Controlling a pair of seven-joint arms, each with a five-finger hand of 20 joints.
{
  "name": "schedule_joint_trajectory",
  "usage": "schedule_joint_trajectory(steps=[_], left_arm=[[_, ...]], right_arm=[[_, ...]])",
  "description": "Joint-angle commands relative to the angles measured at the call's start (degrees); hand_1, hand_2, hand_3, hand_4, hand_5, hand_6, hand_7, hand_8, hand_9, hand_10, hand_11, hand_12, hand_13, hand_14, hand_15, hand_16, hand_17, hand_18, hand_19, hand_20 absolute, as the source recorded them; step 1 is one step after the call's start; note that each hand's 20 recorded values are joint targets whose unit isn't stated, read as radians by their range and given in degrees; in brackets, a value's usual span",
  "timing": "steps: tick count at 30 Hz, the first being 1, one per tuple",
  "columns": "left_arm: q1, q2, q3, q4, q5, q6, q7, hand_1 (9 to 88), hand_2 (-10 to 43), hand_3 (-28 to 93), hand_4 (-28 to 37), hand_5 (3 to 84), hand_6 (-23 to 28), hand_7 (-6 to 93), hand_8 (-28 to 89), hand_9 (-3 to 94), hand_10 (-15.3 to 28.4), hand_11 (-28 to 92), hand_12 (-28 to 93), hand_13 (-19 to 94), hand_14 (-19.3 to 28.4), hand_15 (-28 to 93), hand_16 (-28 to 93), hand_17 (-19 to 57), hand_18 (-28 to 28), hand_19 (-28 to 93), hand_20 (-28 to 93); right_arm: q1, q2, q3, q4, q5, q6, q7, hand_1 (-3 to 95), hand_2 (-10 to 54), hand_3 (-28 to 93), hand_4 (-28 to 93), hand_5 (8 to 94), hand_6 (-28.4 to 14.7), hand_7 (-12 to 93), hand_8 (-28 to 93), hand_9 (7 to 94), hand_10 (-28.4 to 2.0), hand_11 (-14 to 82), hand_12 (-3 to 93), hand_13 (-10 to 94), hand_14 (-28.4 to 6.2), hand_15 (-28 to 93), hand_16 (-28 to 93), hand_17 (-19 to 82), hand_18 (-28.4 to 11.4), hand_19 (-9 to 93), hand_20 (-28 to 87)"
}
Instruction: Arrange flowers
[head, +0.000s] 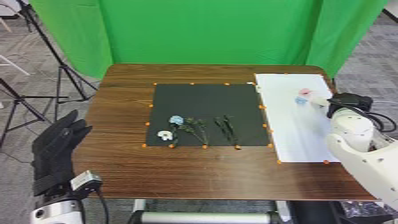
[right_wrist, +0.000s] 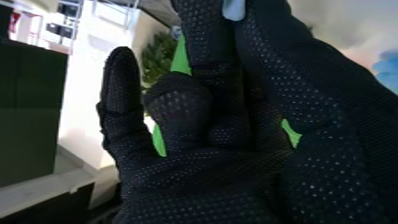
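On the black mat (head: 191, 95) lie a blue flower (head: 176, 120), a white flower (head: 165, 135) and green leafy stems (head: 226, 131). A pink flower (head: 305, 92) and another blue flower (head: 300, 100) are over the white sheet (head: 298, 135), beside a small whitish thing (head: 318, 101). Right against that whitish thing is my right hand (head: 349, 101); what it holds, if anything, is unclear. In the right wrist view my right hand (right_wrist: 213, 175) has a blurred blue flower (right_wrist: 387, 70) beyond it. Off the table's left edge, my left hand (head: 55, 150) is nearly closed.
Orange markers line the mat and the sheet on the brown table (head: 204, 175). A green curtain (head: 213, 30) hangs behind the table, and a black tripod (head: 62, 75) stands at the left. Dark cables (head: 378, 117) loop around the right wrist.
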Motion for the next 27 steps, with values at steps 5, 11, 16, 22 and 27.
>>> schedule_joint_trajectory(steps=[5,11,16,22,27], left_arm=[[0.7,-0.87,-0.59,-0.14,0.94,-0.53,-0.92,26.7,3.1,82,-18.5,43.4,12.8,16.3,-10,35.5,21.1,43,7,27,28.2,69,-19,-8.0,23.1,57,18],[1.3,-0.67,-0.84,-0.33,0.38,-0.05,-0.62,26.6,3.1,82,-18.3,43.3,12.7,16.3,-11,35.5,21.1,43,7,27,28.2,69,-19,-8.0,23.1,57,18],[0.9,-0.07,-0.52,-0.37,0.16,0.26,-0.82,26.5,3.0,82,-18.3,43.4,12.8,16.3,-11,35.6,21.0,43,8,27,28.2,69,-19,-8.0,23.1,57,18],[0.8,-0.26,-0.46,-0.37,0.46,0.13,-1.42,26.4,3.0,82,-18.5,43.4,12.7,16.2,-10,35.5,21.0,43,7,27,28.2,69,-19,-8.0,23.0,57,18],[0.8,-0.1,-0.57,-0.45,0.6,0.14,-1.7,26.4,3.0,82,-18.5,43.3,12.7,16.3,-10,35.5,21.0,43,7,27,28.2,69,-19,-8.0,23.0,57,18]], right_arm=[[-1.8,2.5,2.2,-5.3,-2.2,8.9,-0.8,58.8,-9.5,77,-28,76.8,-0.7,31,4,88.5,-7.0,16.3,38.9,71,-7.8,82,28,22,-25.0,78,32],[-1.2,3.0,0.5,-13.2,-3.7,13.3,-6.9,58.7,-9.5,77,-28,77.1,-0.7,31,5,88.5,-7.0,16.7,39.6,71,-8.0,82,29,22,-25.2,78,32],[2.5,0.5,-3.1,-18.4,-4.1,14.5,-12.6,58.5,-9.5,78,-28,77.1,-0.7,31,5,88.4,-7.0,16.7,39.9,71,-7.8,82,29,22,-25.1,78,32],[7.4,-3.7,-9.6,-21.3,-3.9,15.1,-17.8,58.3,-9.5,78,-28,76.9,-0.7,31,5,88.4,-7.1,16.8,40.0,71,-7.7,82,30,21,-24.9,78,32],[11.0,-8.8,-14.9,-20.6,-4.7,13.8,-19.0,58.1,-9.5,78,-28,76.8,-0.5,32,5,88.4,-6.9,16.8,40.0,71,-7.7,82,30,21,-24.8,78,32]])
